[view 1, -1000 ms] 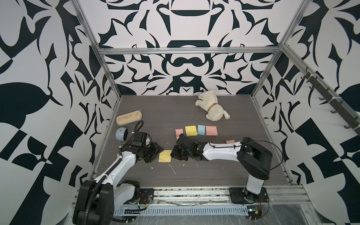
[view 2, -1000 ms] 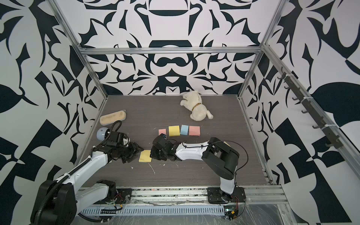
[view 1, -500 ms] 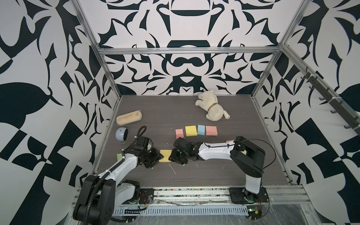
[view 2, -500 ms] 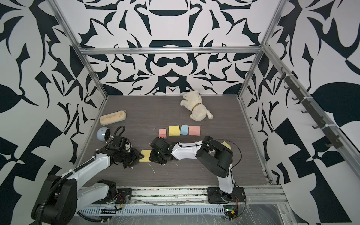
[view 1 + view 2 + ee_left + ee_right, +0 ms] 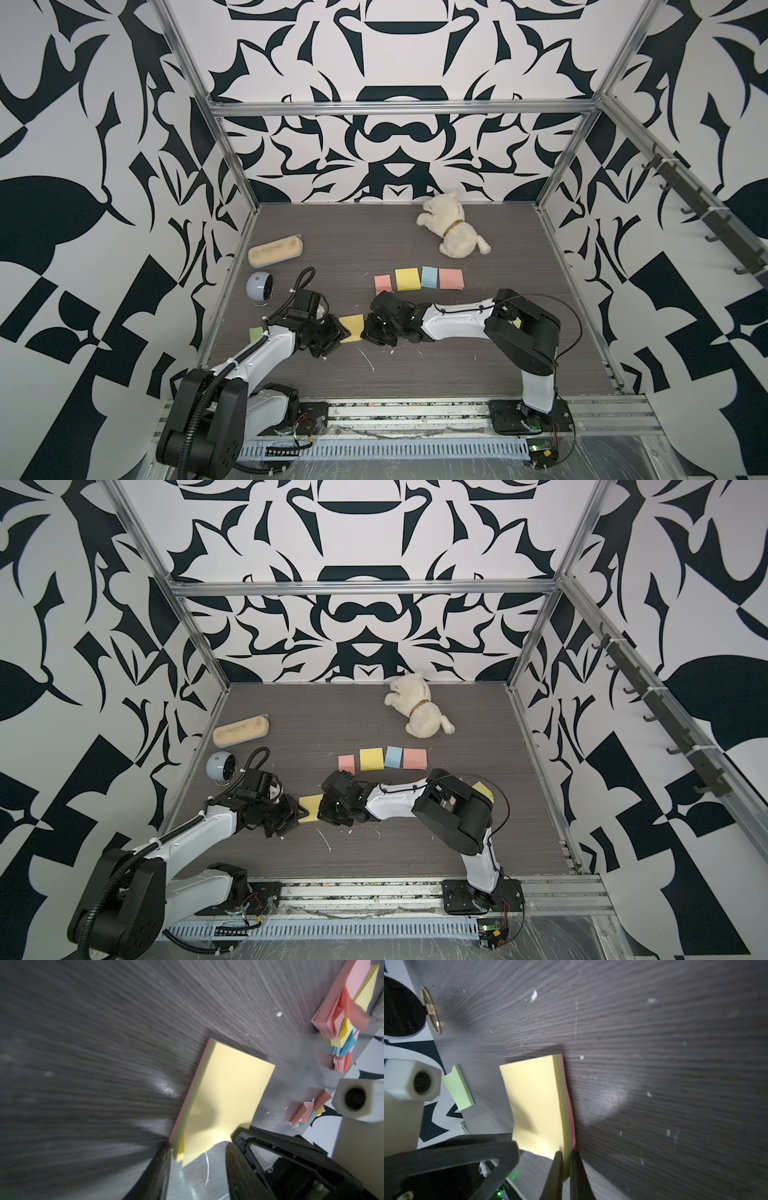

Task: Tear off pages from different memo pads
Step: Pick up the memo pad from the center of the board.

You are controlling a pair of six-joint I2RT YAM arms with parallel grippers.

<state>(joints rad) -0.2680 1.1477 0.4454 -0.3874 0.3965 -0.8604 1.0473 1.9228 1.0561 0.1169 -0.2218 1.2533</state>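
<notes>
Operator: Grippers first. How do they stand?

Robot: My right gripper (image 5: pixel 566 1154) is pressed together on the yellow-topped memo pad (image 5: pixel 537 1101), pinching the whole stack at one corner; yellow, green and pink layers show between my fingers. My left gripper (image 5: pixel 199 1147) is spread. One finger sits at the pad's pink-edged corner. The other touches the edge of the top yellow page (image 5: pixel 226 1093), which buckles slightly there. Bare counter (image 5: pixel 83 1064) shows between them. Whether that finger presses the page I cannot tell.

Operator: Where is that pad?

Robot: Lying on the counter toward the front, between my two grippers, which meet it from opposite sides.

Operator: And the other pads?

Robot: A row of four memo pads (image 5: pixel 417 279) lies farther back, side by side: pink, yellow, blue, pink. A green memo pad (image 5: pixel 256 333) lies by the left wall, just beside my left arm.

Operator: Single sheets?

Robot: Some loose pages (image 5: pixel 482 789), yellow and pink, lie under my right arm's elbow, mostly hidden by it.

Operator: Anything else?

Robot: A plush dog (image 5: pixel 453 226) on its side near the back wall, a tan oblong case (image 5: pixel 275 249) and a pale blue ball (image 5: pixel 260 286) along the left wall.
</notes>
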